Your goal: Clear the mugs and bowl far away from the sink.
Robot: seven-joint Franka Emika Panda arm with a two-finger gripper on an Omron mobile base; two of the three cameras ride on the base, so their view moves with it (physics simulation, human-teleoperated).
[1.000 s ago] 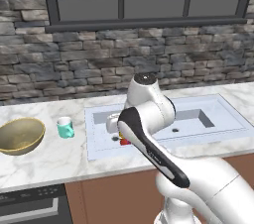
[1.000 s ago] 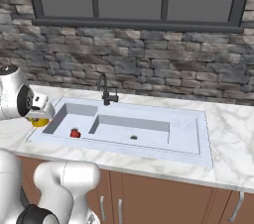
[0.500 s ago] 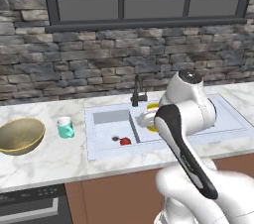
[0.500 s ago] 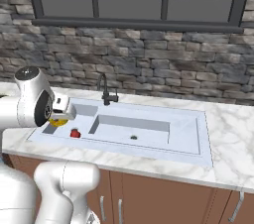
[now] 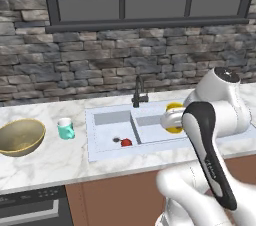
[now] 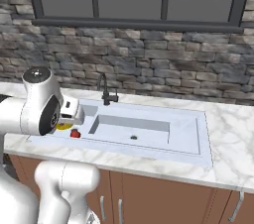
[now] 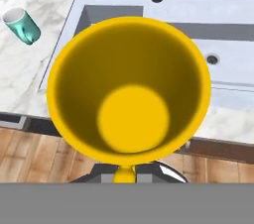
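Note:
My gripper (image 7: 127, 172) is shut on the yellow-amber mug (image 7: 131, 89), whose open mouth faces the hand camera. In the left base view this mug (image 5: 174, 118) hangs above the right basin of the white sink (image 5: 105, 118), at the end of my arm. From the right base it shows as a yellow sliver (image 6: 63, 127) beside my arm at the sink's (image 6: 188, 134) left end. The teal mug (image 5: 65, 129) stands on the marble left of the sink and appears again (image 7: 22, 25) in the hand view. Further left rests the tan bowl (image 5: 20, 137).
A dark faucet (image 5: 138, 92) rises behind the sink's middle. A small red object (image 5: 126, 142) lies in the left basin. Marble counter (image 6: 233, 134) stretches right of the sink, backed by a stone wall and window. A dark appliance edge (image 5: 30, 205) sits at lower left.
My arm has swung right across the sink with the yellow mug, from over the left basin to over the right basin. The teal mug and the bowl have stayed put.

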